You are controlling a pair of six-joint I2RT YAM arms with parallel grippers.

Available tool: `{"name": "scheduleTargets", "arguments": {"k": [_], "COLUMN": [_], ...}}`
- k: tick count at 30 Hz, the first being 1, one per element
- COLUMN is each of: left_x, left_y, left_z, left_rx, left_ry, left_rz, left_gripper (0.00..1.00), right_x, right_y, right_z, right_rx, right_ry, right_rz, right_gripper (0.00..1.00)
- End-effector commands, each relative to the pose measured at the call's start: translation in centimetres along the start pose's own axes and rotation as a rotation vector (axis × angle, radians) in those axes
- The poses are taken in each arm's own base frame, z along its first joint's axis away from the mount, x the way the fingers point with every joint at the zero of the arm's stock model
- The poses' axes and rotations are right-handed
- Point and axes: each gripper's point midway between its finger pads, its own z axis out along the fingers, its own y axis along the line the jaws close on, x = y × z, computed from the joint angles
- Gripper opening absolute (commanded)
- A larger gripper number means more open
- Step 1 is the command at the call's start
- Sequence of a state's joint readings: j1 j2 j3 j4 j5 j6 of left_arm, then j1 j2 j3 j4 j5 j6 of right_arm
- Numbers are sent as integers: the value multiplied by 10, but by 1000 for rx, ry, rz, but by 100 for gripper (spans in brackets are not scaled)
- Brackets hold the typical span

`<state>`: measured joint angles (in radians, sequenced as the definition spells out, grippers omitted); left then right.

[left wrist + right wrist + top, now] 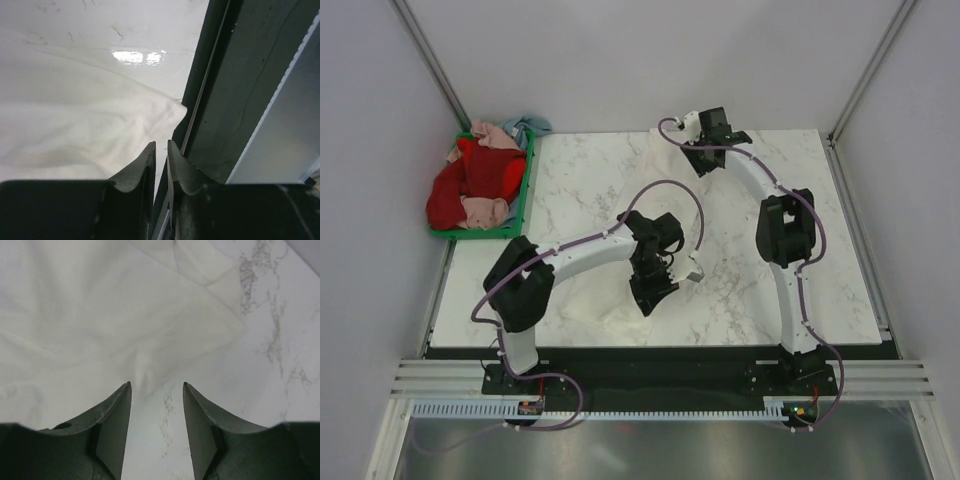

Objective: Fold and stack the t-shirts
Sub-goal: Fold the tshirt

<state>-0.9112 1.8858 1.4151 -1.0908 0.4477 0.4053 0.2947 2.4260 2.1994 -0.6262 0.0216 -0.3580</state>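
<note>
A cream-white t-shirt (605, 300) lies spread on the marble table, hard to tell from it in the top view. In the left wrist view the shirt (75, 115) ends in a corner close to the table's dark front edge. My left gripper (648, 300) (161, 142) hangs low over that corner, its jaws closed to a thin slit with no cloth seen between them. My right gripper (703, 162) (156, 384) is open at the far side, over an edge of the shirt (100, 315), with bare marble between its fingers. Red (470, 185), pink (485, 210) and pale blue (530, 125) shirts sit in the crate.
A green plastic crate (526, 190) stands on the table's far left corner. The table's front edge and a metal rail (270, 130) run just beyond my left fingertips. Grey walls close in both sides.
</note>
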Motion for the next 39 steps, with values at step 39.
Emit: {"name": "scheduleTargets", "arguments": {"k": [39], "left_x": [-44], "left_y": [39], "left_z": [69], "left_rx": [69], "left_ry": [-57], "left_rz": [30], "left_gripper": [16], "right_x": [6], "right_y": [38], "right_z": [55], "right_rx": [-67], "right_ry": [-1], "right_rz": [-44], "right_gripper": [52]}}
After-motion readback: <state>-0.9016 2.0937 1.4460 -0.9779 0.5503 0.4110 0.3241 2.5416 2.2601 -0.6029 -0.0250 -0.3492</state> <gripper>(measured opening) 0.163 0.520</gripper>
